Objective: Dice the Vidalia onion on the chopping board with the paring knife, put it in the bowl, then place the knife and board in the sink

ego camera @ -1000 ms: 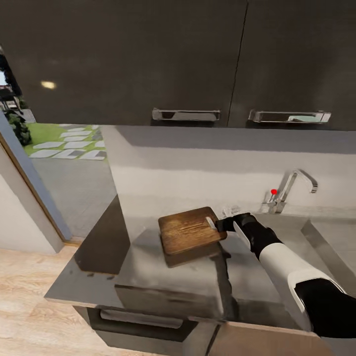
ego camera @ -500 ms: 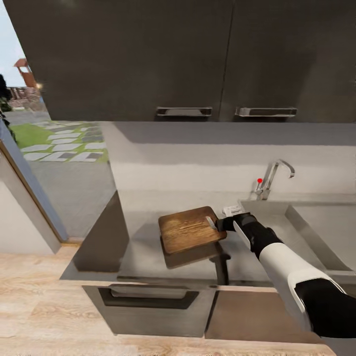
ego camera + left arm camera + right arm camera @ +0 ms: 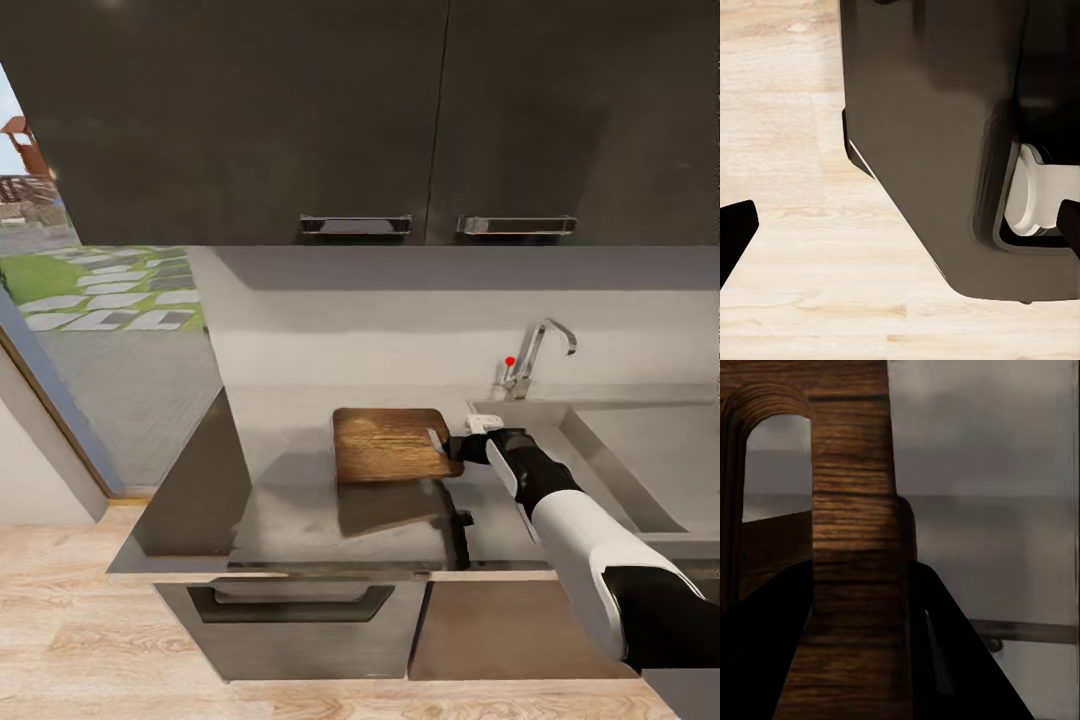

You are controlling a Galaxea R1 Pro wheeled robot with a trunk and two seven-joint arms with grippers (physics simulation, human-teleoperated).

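The right gripper point(image 3: 458, 446) is clenched on the board point(image 3: 388, 444) at its handle end, holding it level above the countertop point(image 3: 290, 505) just beside the sink point(image 3: 640, 450), likely to carry it there; the left gripper's point(image 3: 900, 232) fingers hang apart, empty.

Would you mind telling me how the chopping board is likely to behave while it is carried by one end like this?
The chopping board probably stays stiff: held off the countertop by the right pincer at its handle end, it shows no sag. Gripped at one edge only, it may droop or swing. Its flat wooden face seems unlikely to roll once set in the sink.
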